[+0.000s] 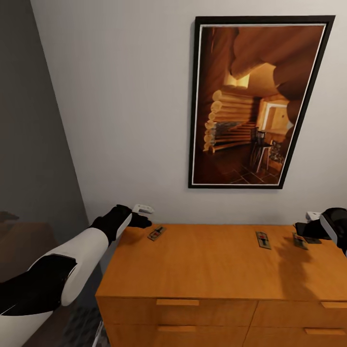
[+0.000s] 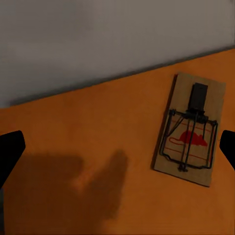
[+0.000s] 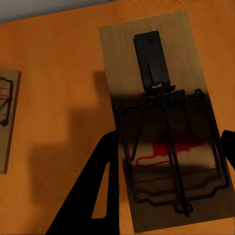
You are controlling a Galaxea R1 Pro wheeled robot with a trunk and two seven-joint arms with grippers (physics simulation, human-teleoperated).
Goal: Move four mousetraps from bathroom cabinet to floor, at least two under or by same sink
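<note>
Several mousetraps lie flat on the top of the orange-brown cabinet (image 1: 212, 270), near its back edge. One mousetrap (image 1: 156, 233) lies at the left and shows again in the left wrist view (image 2: 191, 129). My left gripper (image 1: 142, 215) hovers just to the left of it, open, with both fingertips apart (image 2: 117, 149) and the trap nearer one fingertip (image 2: 227, 147). Two more traps (image 1: 263, 239) (image 1: 300, 241) lie at the right. My right gripper (image 1: 308, 224) is open low over a trap (image 3: 166, 122), with one finger (image 3: 100, 196) at each long edge. A neighbouring trap (image 3: 7, 122) lies beside it.
A large framed picture (image 1: 255, 101) of a log interior hangs on the pale wall behind the cabinet. Drawer fronts with bar handles (image 1: 177, 302) face me. A darker grey wall (image 1: 33, 144) runs along the left. The front part of the cabinet top is bare wood.
</note>
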